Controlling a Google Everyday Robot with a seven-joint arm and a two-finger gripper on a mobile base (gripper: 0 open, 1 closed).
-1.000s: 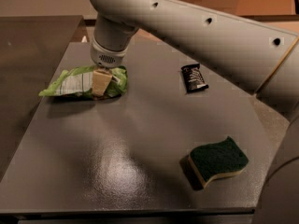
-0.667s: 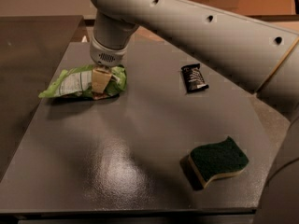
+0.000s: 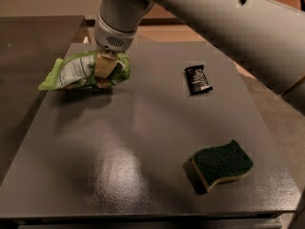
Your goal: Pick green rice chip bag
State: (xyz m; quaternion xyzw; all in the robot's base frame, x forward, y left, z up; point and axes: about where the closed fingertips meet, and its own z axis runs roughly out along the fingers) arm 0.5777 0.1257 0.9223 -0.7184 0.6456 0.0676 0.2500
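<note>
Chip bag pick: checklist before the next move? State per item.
1. Gripper on the green rice chip bag, at the far left of the table: ok.
2. Jaws shut on the bag's right half: ok.
3. Grip centred on the bag: not ok, its left end sticks out sideways unsupported.
4. Bag off the table: cannot tell for certain; the shadow under it suggests that it is raised.
5. Black wrapper and sponge well apart from the bag: ok.
</note>
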